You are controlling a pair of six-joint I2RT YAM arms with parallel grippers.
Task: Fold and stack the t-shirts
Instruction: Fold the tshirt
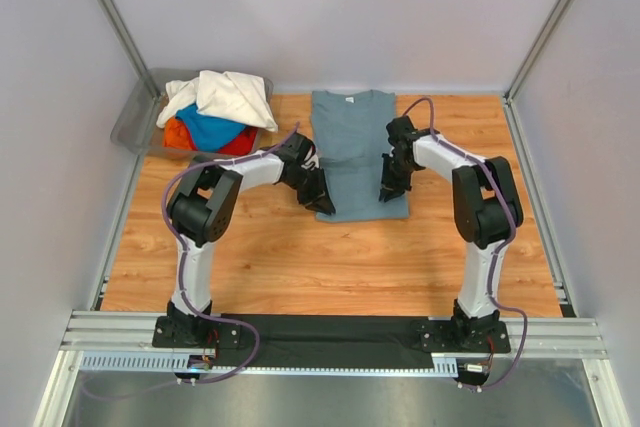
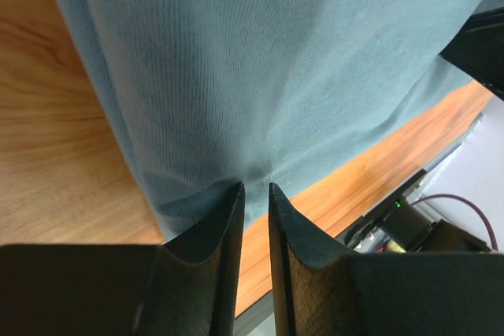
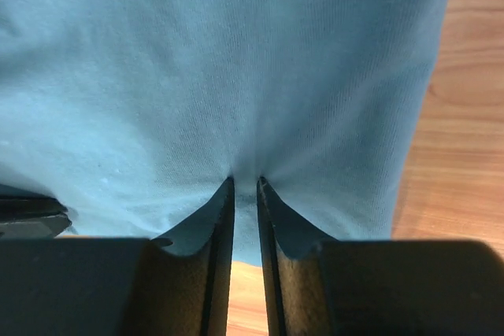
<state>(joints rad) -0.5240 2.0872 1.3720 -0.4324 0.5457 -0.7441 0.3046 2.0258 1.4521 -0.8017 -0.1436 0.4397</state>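
A slate grey-blue t-shirt (image 1: 352, 142) lies flat in the middle of the table, neck label at the far end. My left gripper (image 1: 322, 201) is at its near-left hem corner, and my right gripper (image 1: 387, 191) is at its near-right edge. In the left wrist view the left gripper (image 2: 256, 188) pinches a pucker of the grey-blue cloth (image 2: 260, 60) between nearly closed fingers. In the right wrist view the right gripper (image 3: 245, 180) pinches a fold of the same cloth (image 3: 220, 60). Cream-white (image 1: 228, 95), bright blue (image 1: 207, 129) and red-orange (image 1: 178, 136) t-shirts are heaped in a bin.
The grey plastic bin (image 1: 134, 119) stands at the far left corner, partly over the table edge. Bare wooden tabletop (image 1: 330, 257) lies between the shirt and the arm bases. Metal frame posts and white walls enclose the table on three sides.
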